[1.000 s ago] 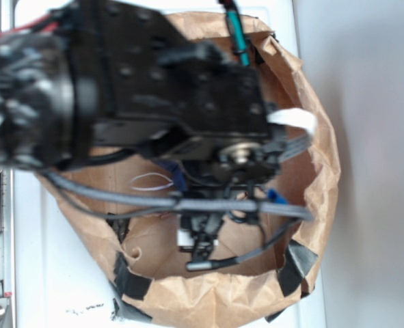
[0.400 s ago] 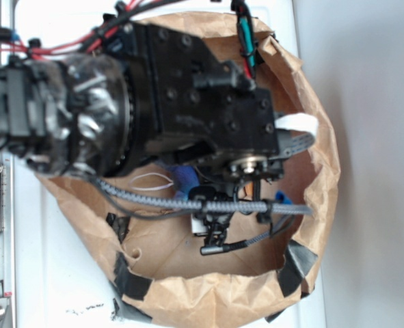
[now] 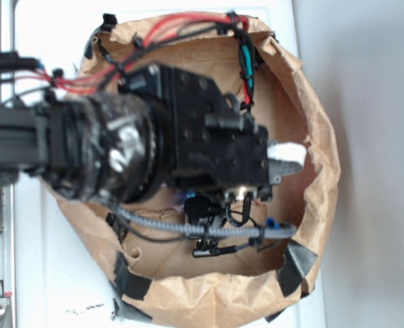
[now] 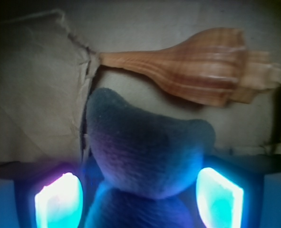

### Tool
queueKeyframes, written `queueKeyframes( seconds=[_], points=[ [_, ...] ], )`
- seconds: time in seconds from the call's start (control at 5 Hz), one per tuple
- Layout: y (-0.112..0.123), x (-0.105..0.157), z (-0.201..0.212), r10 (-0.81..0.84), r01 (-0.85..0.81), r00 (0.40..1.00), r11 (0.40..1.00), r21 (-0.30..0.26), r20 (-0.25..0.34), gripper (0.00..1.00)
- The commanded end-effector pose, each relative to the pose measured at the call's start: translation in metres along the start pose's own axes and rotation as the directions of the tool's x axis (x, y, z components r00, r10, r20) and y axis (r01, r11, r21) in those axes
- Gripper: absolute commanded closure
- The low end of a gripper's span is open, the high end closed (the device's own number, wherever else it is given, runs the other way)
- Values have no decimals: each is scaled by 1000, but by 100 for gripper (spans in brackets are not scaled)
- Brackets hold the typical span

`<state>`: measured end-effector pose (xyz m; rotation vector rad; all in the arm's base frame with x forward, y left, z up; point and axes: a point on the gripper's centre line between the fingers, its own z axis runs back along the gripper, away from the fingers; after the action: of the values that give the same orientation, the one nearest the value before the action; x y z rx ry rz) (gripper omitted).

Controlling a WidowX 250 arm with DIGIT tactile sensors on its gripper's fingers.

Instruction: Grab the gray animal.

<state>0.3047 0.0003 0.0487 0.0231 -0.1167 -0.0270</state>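
**Operator:** Report the position of the arm.

**Inspector:** In the exterior view the black robot arm (image 3: 140, 154) reaches down into the crumpled brown paper bag (image 3: 321, 171), whose rim is patched with dark tape. The arm and its cables hide most of the bag floor. The bag sits on a white surface (image 3: 51, 273).

**Operator:** Locate the task object.

**Inspector:** The wrist view shows the soft gray plush animal (image 4: 147, 152) lying on the bag floor, directly between the two fingers. It fills the gap from side to side. In the exterior view it cannot be made out under the arm.

**Operator:** State the condition of the claw.

**Inspector:** The gripper (image 4: 139, 202) stands spread apart. Its glowing blue-lit finger pads (image 4: 58, 202) flank the plush, one on each side. Whether the pads touch the fabric cannot be told; no squeezing of the plush is visible.

**Operator:** List other items near the claw.

**Inspector:** An orange-brown ridged spiral seashell (image 4: 197, 66) lies just beyond the plush, its narrow end pointing toward a torn fold of the paper wall. Shell and plush appear very close; contact cannot be confirmed.
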Motion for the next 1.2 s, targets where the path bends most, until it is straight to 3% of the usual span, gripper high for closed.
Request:
queueKeyframes(
  seconds=[0.0, 0.4, 0.8, 1.0],
  points=[
    [3, 13, 9, 13, -14, 999, 1000, 13, 52, 100],
    [12, 16, 21, 34, -35, 998, 999, 11, 55, 100],
    [29, 7, 85, 29, -27, 999, 994, -108, 17, 100],
    [51, 3, 120, 27, -25, 1000, 977, -210, 6, 100]
  ],
)
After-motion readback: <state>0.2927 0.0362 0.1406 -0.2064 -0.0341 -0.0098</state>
